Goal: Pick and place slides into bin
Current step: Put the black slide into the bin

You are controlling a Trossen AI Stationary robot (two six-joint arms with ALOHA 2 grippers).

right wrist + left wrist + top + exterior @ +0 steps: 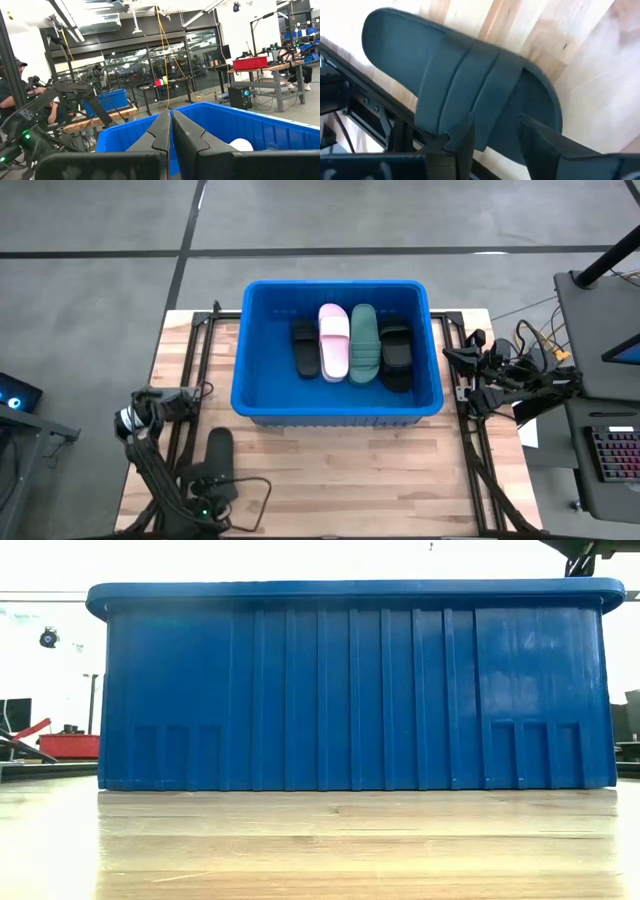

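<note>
At the lower left of the high view, the left gripper (213, 485) sits over a black slide (219, 452) lying flat on the wooden table (340, 470), close to the left arm's base and well apart from the bin. In the left wrist view its jaws stand apart, one fingertip (465, 137) at the edge of the ribbed strap and the other over the footbed; nothing is clamped yet. Farther up, at frame centre, the blue bin (258, 395) holds four slides side by side: a black one (305, 347), a pale pink one (334, 342), a dark green one (364, 343) and another black one (396, 355). The low view shows only the bin's ribbed wall. Right of centre in the high view, the right gripper (170, 131) waits beside the bin, jaws together, its wrist view looking over the rim. Probable risks: a grasp taken on the strap edge alone may let the soft rubber flex and slip free; a low carry may catch the slide on the thick rim; and a release over the occupied right half may leave it stacked on the others.
</note>
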